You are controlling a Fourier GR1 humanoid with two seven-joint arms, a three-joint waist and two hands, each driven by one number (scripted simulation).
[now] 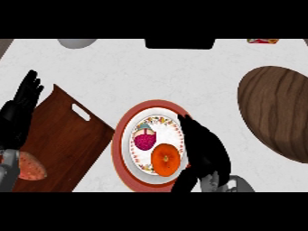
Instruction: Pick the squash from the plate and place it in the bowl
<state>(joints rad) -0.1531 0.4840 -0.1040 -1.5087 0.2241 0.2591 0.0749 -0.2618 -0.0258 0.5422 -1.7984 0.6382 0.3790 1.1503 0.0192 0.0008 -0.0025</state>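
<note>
Two items share the plate (131,135): our right hand (206,151) curls at its rim, grasping nothing, so the orange squash (165,159) lies just beside its fingers. Our left hand (19,110) rests released; the wooden bowl (286,113) waits beyond.

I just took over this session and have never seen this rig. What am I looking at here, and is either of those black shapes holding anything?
This is one view from the robot's head, looking steeply down at a counter. The black shapes are its hands. The left hand rests open at the left edge, over a wooden cutting board. The right hand hangs at the right rim of the plate, beside the orange squash; it does not grip it. A magenta item shares the plate. The dark wooden bowl is at the right.
</note>
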